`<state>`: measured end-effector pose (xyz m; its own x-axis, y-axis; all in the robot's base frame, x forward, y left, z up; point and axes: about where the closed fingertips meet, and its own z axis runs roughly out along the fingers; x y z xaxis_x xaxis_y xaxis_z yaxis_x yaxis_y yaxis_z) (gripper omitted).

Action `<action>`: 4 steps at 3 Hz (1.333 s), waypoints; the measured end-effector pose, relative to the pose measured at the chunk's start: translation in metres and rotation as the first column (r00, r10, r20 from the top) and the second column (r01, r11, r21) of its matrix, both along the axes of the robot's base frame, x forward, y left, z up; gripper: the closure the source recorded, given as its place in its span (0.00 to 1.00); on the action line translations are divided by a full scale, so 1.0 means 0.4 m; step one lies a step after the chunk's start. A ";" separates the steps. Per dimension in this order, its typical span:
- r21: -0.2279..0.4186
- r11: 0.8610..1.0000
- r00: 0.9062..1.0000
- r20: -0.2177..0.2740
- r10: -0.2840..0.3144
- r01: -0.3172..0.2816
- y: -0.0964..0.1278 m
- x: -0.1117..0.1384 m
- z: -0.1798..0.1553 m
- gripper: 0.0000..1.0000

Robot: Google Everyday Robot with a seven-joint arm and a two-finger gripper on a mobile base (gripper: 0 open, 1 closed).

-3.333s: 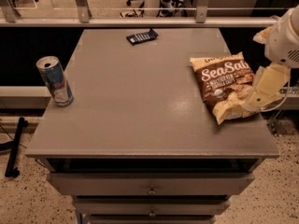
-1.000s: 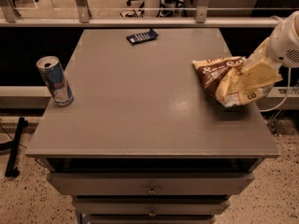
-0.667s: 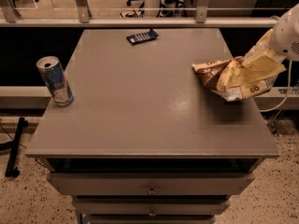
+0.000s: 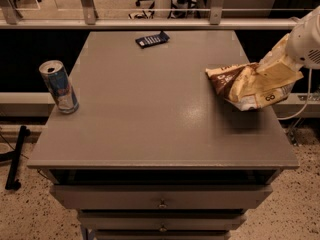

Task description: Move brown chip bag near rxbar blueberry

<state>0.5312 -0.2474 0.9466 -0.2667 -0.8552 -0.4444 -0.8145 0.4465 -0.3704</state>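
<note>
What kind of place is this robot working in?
Probably an office or lab: a grey drawer cabinet, office chair bases behind a railing, speckled floor. The gripper holds the brown chip bag at the cabinet's right edge.

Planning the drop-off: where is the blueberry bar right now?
In the camera view the blueberry bar lies near the middle of the table's far edge; the gripper holds the chip bag over the right side.
</note>
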 end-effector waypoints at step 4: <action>0.064 0.996 0.952 0.302 0.047 -0.069 0.198 0.395 0.023 1.00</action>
<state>0.6891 -0.1683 0.9559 -0.0629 -0.8277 -0.5577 -0.6963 0.4367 -0.5696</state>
